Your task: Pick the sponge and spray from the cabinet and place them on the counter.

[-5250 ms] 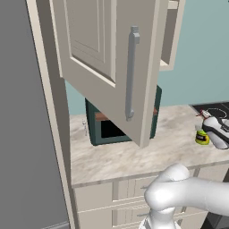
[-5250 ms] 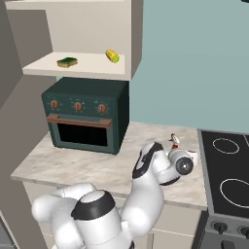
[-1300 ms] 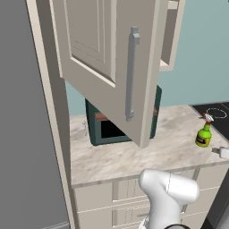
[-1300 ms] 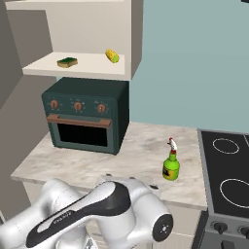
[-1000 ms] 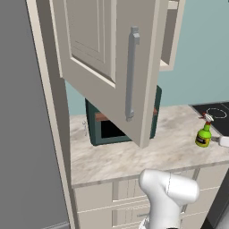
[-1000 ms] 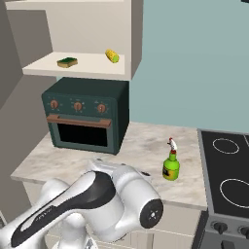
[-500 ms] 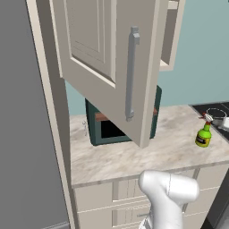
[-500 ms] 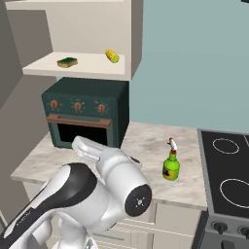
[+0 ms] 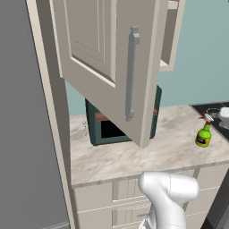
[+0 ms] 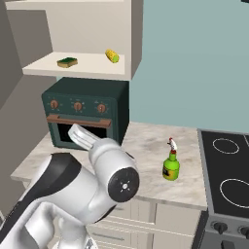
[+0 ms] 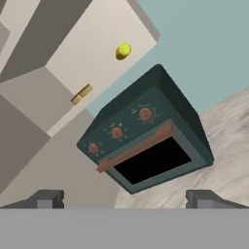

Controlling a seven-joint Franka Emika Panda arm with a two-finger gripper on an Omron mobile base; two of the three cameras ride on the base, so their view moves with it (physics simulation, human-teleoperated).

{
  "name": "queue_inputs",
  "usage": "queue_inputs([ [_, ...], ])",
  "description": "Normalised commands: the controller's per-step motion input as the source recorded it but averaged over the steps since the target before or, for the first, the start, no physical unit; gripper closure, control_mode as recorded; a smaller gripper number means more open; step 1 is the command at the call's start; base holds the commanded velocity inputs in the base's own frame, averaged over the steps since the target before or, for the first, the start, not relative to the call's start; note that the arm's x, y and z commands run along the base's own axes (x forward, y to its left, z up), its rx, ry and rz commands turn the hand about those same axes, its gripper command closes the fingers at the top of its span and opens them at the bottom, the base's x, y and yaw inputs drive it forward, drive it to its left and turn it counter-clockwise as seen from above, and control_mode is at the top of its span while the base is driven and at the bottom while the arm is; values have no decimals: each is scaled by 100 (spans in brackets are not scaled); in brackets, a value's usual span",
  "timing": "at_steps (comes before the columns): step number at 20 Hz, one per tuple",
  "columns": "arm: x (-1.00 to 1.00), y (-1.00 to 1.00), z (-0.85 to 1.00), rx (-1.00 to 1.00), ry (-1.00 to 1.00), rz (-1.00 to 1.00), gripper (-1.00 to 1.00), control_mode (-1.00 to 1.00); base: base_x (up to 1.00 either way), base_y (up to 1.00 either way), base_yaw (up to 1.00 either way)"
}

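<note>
The sponge (image 10: 67, 62) lies flat on the shelf of the open cabinet (image 10: 73, 70), and the hand view shows the sponge (image 11: 81, 94) small and far off, up and to the left. The cabinet's door (image 9: 107, 58) hangs open with its grey bar handle (image 9: 130, 74) facing me. The spray (image 10: 170, 164) stands upright on the counter (image 10: 146, 146), right of the oven, with nothing touching it; in the left base view the spray (image 9: 204, 134) is at the far right. My gripper (image 11: 125, 199) is open and empty, facing the oven from a distance.
A dark green oven (image 10: 85, 116) stands on the counter under the cabinet shelf. A yellow item (image 10: 112, 56) lies on the shelf right of the sponge. The black cooktop (image 10: 226, 165) adjoins the counter on the right. My arm's big white elbow (image 10: 116, 180) blocks the lower left of the right base view.
My arm has swung upward, its elbow rising higher across the right base view. The spray and the sponge have stayed put. The gripper stays open.
</note>
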Motion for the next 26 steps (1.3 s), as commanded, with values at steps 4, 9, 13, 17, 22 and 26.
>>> queue_inputs([
  [4,-11,20,21,-9,0,-4,-100,-100,0,0,0],
  [9,-21,1,48,-4,0,2,-100,-100,0,0,0],
  [13,7,-4,28,4,13,6,-100,-100,0,0,0],
  [17,-2,1,27,-1,8,0,-100,-100,0,0,0],
  [22,3,8,13,-4,0,2,-100,-100,0,0,0],
  [26,2,22,11,-5,-1,5,-100,-100,0,0,0],
])
